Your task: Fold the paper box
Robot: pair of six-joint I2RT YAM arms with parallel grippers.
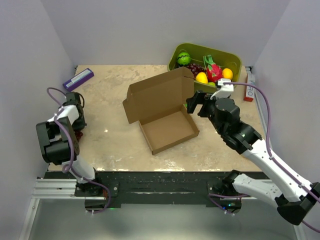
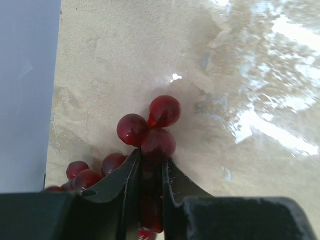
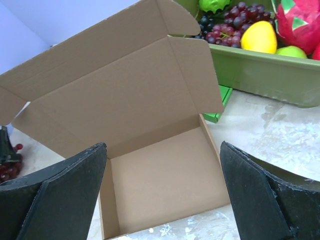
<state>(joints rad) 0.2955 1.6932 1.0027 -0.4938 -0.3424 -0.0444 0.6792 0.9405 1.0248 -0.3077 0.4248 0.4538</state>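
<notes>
The beige table [image 1: 110, 145] carries the paper box [image 1: 167, 131] at its centre. The shallow tray lies flat with its side walls already up. The lid rises from the tray's 11 o'clock edge, and its side flaps are spread, so closing looks like the step left to do.

The olive-green fruit bin [image 1: 239, 61] sits at 1 o'clock, just behind the lid's far corner. That probably leaves little room to come at the lid from behind.

The right gripper [image 3: 162, 150] hovers at the box's 3 o'clock side with its fingers spread wide and nothing between them. Its wrist camera looks straight into the open tray and the inner face of the lid. It seems placed to catch the lid's near flap or to push the lid down over the tray.

The left gripper [image 2: 151, 158] is well away from the box, at 9 o'clock near the table's edge. It is pinched on a bunch of red grapes [image 2: 162, 111] that lies on the table, with part of the bunch caught between its fingers. This looks like clearing stray fruit rather than folding.

A small flat green box [image 3: 220, 107] lies between the lid's flap and the bin.
</notes>
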